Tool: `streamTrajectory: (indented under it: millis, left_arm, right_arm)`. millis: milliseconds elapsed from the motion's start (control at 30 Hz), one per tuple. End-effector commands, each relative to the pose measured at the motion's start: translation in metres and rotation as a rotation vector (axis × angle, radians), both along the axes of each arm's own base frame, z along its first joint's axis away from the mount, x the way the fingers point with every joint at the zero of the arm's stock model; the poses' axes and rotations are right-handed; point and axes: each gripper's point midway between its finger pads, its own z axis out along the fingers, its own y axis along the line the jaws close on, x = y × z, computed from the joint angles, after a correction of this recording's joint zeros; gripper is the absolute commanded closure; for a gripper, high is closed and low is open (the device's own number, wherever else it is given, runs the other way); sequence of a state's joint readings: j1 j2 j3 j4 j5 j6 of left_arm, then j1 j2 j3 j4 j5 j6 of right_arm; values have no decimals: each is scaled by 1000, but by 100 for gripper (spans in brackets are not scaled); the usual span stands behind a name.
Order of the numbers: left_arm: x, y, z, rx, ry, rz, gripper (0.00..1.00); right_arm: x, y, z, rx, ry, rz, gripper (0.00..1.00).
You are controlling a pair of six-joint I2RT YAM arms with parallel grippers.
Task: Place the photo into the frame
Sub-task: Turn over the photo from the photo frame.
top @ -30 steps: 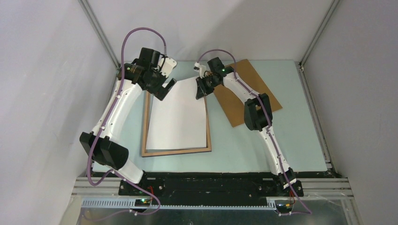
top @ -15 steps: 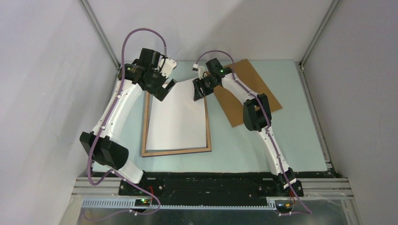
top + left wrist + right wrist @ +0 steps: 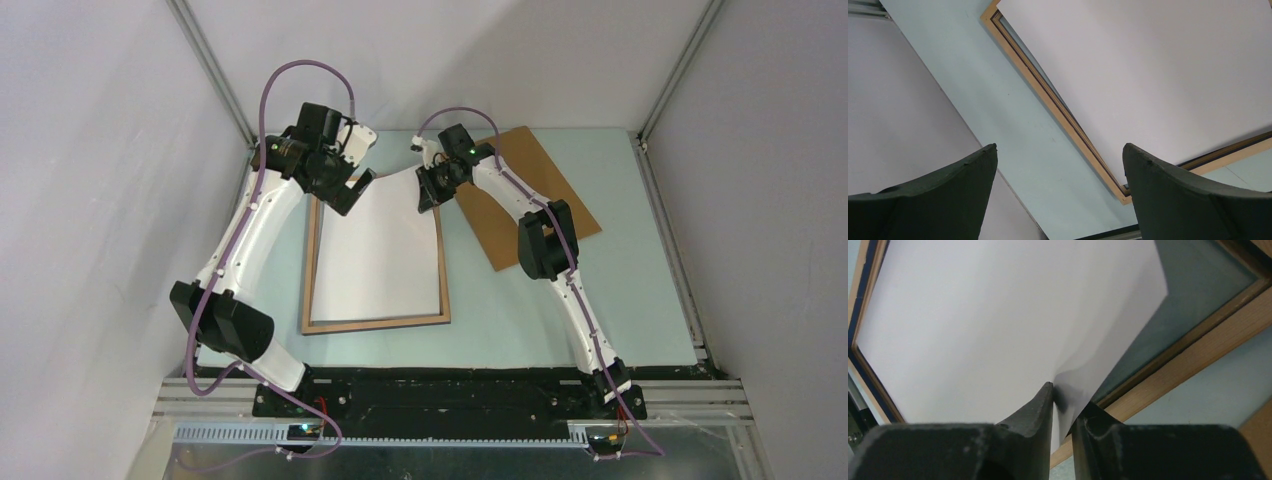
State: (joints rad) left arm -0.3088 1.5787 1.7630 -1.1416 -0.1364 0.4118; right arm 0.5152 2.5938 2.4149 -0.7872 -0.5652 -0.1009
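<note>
Frame (image 3: 375, 322): flat on desk (image 3: 560, 310). Photo (image 3: 380, 250): white back up, lying inside frame, far right corner raised. Right pincer (image 3: 1063, 400): clenched on the photo's right edge, paper buckling. A sideways pull risks a crease or tear. Left pincer (image 3: 352, 195): released, above far left corner.
</note>
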Motion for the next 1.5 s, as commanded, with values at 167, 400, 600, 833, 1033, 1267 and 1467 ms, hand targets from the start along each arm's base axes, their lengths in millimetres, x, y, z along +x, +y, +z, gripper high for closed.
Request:
streamTrajectory:
  millis: [167,400,600,833,1033,1267,1467]
  left_arm:
    - [2,3,11,-2,-40,4,0]
    - [3,4,11,5,-43,8,0]
    - [4,5,11,10,-45,10,0]
    - [6,6,11,17,-44,10,0]
    - [8,5,11,15,-45,11,0]
    - [6,5,8,17,-37,10,0]
    - [6,5,9,16,-39,9,0]
  right_arm:
    - [-4,11,20,83,-8,58,90]
    - [-7,15,22,102,-17,97,96]
    - [-8,19,20,102,-28,118,97]
    - [-11,22,17,89,-45,152,98]
    - [-12,23,15,85,-42,149,99]
    - [-2,19,16,108,-32,87,99]
    - [4,14,15,111,-21,51,98]
